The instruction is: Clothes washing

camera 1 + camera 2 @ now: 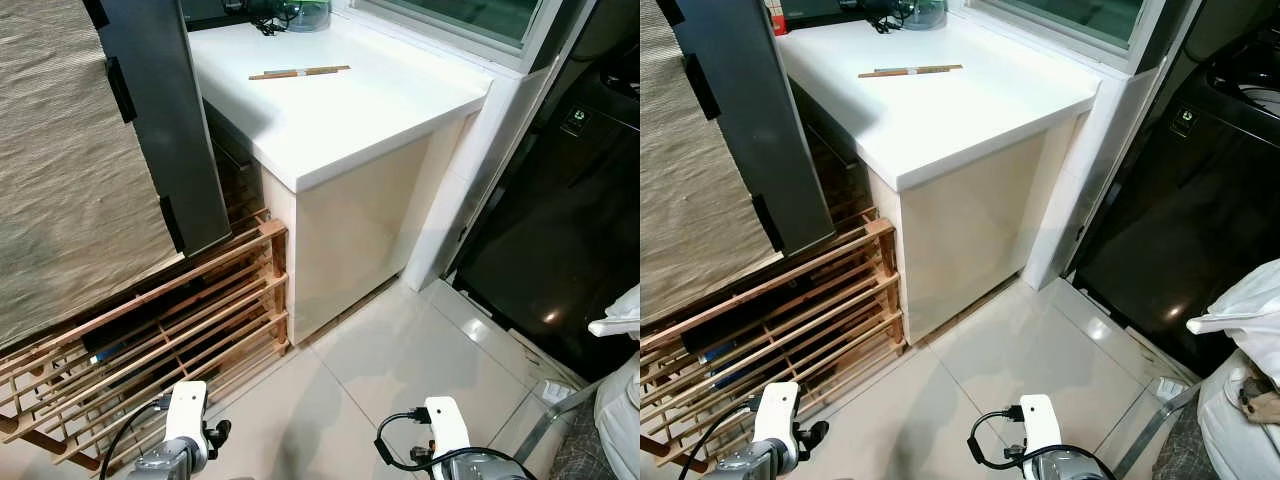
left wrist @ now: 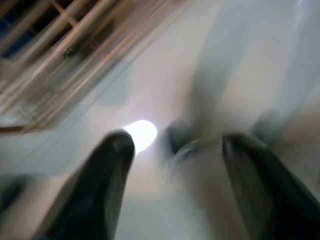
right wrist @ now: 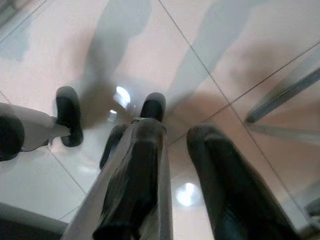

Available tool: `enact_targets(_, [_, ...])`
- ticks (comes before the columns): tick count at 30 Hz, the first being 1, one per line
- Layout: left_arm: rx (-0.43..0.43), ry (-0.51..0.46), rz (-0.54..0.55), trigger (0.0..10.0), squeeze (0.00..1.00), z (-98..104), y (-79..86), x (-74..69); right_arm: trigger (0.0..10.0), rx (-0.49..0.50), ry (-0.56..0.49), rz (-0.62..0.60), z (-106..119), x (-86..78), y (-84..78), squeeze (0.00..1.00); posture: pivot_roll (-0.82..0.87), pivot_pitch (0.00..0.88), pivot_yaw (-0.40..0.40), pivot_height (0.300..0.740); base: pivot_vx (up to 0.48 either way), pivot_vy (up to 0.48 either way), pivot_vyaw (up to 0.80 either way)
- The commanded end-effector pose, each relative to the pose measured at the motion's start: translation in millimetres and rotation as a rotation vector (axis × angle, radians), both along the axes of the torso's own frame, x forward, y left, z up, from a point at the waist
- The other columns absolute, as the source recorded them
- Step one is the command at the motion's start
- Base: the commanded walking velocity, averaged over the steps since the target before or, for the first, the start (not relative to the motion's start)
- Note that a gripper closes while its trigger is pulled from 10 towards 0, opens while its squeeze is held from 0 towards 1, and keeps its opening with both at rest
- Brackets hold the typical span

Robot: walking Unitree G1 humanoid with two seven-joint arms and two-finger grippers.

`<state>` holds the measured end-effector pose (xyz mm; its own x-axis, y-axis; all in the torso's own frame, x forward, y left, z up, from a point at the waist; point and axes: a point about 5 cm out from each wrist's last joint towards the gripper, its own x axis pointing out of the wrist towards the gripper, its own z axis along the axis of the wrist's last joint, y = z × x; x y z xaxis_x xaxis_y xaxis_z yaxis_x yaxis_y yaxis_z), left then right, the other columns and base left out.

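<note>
A glossy black washing machine (image 1: 560,210) stands at the right, past the white counter. At the lower right edge, white clothes (image 1: 1246,305) lie heaped on a pale bag or basket (image 1: 1230,410). Both arms hang low over the tiled floor, with only their white wrists (image 1: 186,420) (image 1: 445,428) in the eye views. My left gripper (image 2: 180,142) is open, blurred, with nothing between its fingers. My right gripper (image 3: 175,132) points down at the tiles with a narrow gap between its fingers, holding nothing.
A white counter (image 1: 340,110) with a wooden stick (image 1: 298,72) on it fills the middle. A slatted wooden rack (image 1: 170,330) lies low at the left, under a grey panel (image 1: 165,120) and beige blind (image 1: 60,170). A metal frame leg (image 1: 560,415) slants beside the clothes.
</note>
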<state>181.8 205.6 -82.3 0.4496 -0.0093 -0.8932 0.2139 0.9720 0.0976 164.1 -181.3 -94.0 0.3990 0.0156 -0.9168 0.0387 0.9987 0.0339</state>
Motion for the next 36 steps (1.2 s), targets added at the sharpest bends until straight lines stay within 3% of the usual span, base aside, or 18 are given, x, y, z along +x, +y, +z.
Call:
enact_targets(1, [0.101, 0.018, -0.102, 10.0, 0.00, 4, 7.6, 5.9, 10.0, -0.038, -0.016, -0.054, -1, -3.7, -7.1, 0.00, -0.04, 0.000, 0.072, 0.740, 0.000, 0.000, 0.00])
enact_targets(5, [0.103, 0.011, -0.128, 10.0, 0.00, 4, 2.6, 8.9, 10.0, -0.066, -0.051, -0.040, 2, 2.7, -12.2, 0.00, -0.04, 0.000, 0.072, 0.740, 0.000, 0.000, 0.00])
enact_targets(10, [0.131, -0.012, -0.109, 10.0, 0.00, 6, 8.4, 11.0, 10.0, -0.070, -0.086, -0.042, 5, 7.9, -12.0, 0.00, -0.04, 0.000, 0.069, 0.740, 0.000, 0.000, 0.00])
enact_targets(11, [0.155, -0.033, -0.098, 10.0, 1.00, 9, 12.7, 14.0, 10.0, -0.084, -0.120, -0.041, 8, 13.7, -12.0, 0.00, -0.04, 0.000, 0.067, 0.740, 0.000, 0.000, 0.00])
enact_targets(12, [0.163, -0.081, -0.077, 10.0, 1.00, 13, 18.0, 19.6, 10.0, -0.092, -0.158, -0.026, 12, 21.0, -11.8, 0.76, -0.04, 0.000, 0.066, 0.740, 0.000, 0.000, 0.00])
enact_targets(13, [0.170, -0.116, -0.063, 10.0, 1.00, 16, 21.9, 23.6, 10.0, -0.098, -0.186, -0.015, 15, 26.1, -11.7, 1.00, -0.04, 0.000, 0.065, 0.740, 0.000, 0.000, 0.00])
enact_targets(16, [0.187, -0.270, 0.041, 10.0, 1.00, 37, 43.8, 43.5, 10.0, -0.074, -0.355, -0.007, 35, 56.4, -10.2, 1.00, -0.04, 0.000, 0.057, 0.740, 0.000, 0.000, 0.00])
enact_targets(18, [0.130, -0.383, 0.098, 10.0, 1.00, 52, 52.1, 57.1, 10.0, -0.074, -0.438, 0.019, 47, 71.6, -8.6, 1.00, -0.03, 0.000, 0.042, 0.740, 0.000, 0.000, 0.00])
enact_targets(19, [0.046, -0.521, 0.110, 10.0, 1.00, 69, 53.4, 71.3, 10.0, -0.081, -0.506, 0.059, 60, 84.0, -6.5, 1.00, -0.02, 0.000, 0.030, 0.740, 0.000, 0.000, 0.00])
enact_targets(23, [-0.021, -0.596, 0.088, 10.0, 1.00, 83, 48.4, 82.3, 10.0, -0.077, -0.565, 0.090, 73, 92.6, -4.6, 1.00, 0.00, 0.000, 0.013, 0.740, 0.000, 0.000, 0.00])
enact_targets(26, [-0.097, -0.765, -0.056, 10.0, 1.00, 115, 22.0, 101.0, 10.0, -0.060, -0.699, 0.069, 102, 102.1, -8.5, 1.00, 0.02, 0.000, -0.006, 0.740, 0.000, 0.000, 0.00])
enact_targets(27, [-0.097, -0.765, -0.056, 10.0, 1.00, 115, 22.0, 101.0, 10.0, -0.060, -0.699, 0.069, 102, 102.1, -8.5, 1.00, 0.02, 0.000, -0.006, 0.740, 0.000, 0.000, 0.00])
enact_targets(29, [-0.121, -0.865, -0.134, 10.0, 1.00, 139, 1.3, 109.4, 10.0, -0.064, -0.787, 0.040, 125, 105.8, -14.5, 1.00, 0.02, 0.000, -0.013, 0.740, 0.000, 0.000, 0.00])
enact_targets(33, [-0.151, -1.004, -0.164, 10.0, 1.00, 171, -25.0, 119.8, 10.0, -0.063, -0.927, 0.021, 165, 113.4, -18.4, 1.00, 0.01, 0.000, -0.011, 0.740, 0.000, 0.000, 0.00])
enact_targets(34, [-0.180, -1.019, -0.162, 10.0, 0.96, 176, -30.0, 121.0, 10.0, -0.061, -0.954, 0.026, 173, 115.1, -17.5, 1.00, 0.00, 0.000, 0.000, 0.740, 0.000, 0.000, 0.00])
enact_targets(35, [-0.251, -1.045, -0.167, 10.0, 0.00, 186, -39.9, 122.0, 10.0, -0.061, -1.000, 0.050, 189, 118.7, -13.7, 1.00, -0.01, 0.000, 0.009, 0.740, 0.000, 0.000, 0.00])
enact_targets(36, [-0.251, -1.045, -0.167, 10.0, 0.00, 186, -39.9, 122.0, 10.0, -0.061, -1.000, 0.050, 189, 118.7, -13.7, 1.00, -0.01, 0.000, 0.009, 0.740, 0.000, 0.000, 0.00])
